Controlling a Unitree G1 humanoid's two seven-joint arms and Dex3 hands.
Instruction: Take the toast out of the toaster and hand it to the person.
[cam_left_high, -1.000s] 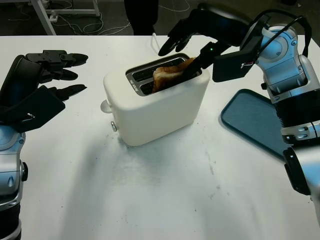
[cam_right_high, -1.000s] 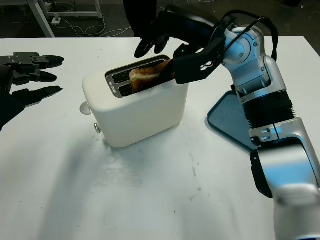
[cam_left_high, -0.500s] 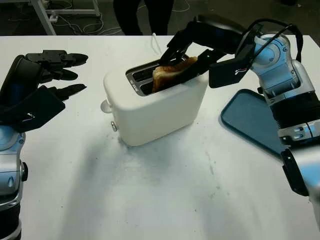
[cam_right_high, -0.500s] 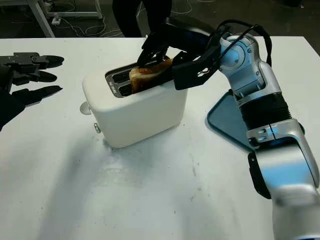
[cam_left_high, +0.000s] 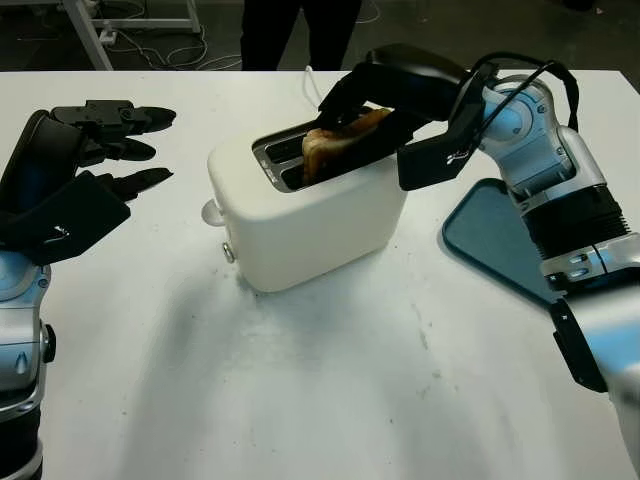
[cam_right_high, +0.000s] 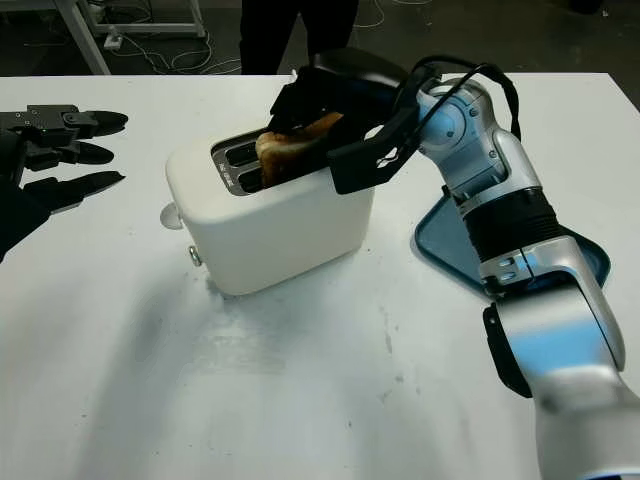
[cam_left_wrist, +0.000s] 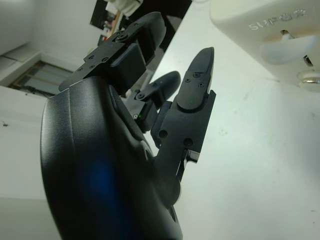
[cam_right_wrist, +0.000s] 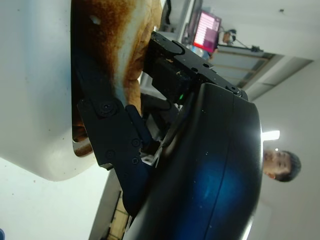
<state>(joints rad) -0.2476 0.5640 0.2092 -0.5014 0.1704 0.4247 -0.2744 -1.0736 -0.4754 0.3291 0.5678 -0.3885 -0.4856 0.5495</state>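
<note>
Right hand (cam_left_high: 365, 105): over the top of the toaster, fingers (cam_right_wrist: 112, 135) still partly open around the toast (cam_left_high: 335, 142), one finger against its browned face in the right wrist view. Toast: browned slice, raised partly out of the slot nearer the robot, lower part inside the slot, leaning toward the right arm. Toaster (cam_left_high: 310, 205): white, two slots on top, standing near the middle of the white table (cam_left_high: 330, 400), a knob (cam_left_high: 212, 212) and small button on its left end. Tray (cam_left_high: 500, 240): blue-grey, flat on the table to the right of the toaster, partly covered by the right arm. Left hand (cam_left_high: 95, 150): open, holding nothing, raised over the table's left side, well apart from the toaster. Person (cam_left_high: 290, 28): standing at the far edge of the table behind the toaster, dark trousers visible
</note>
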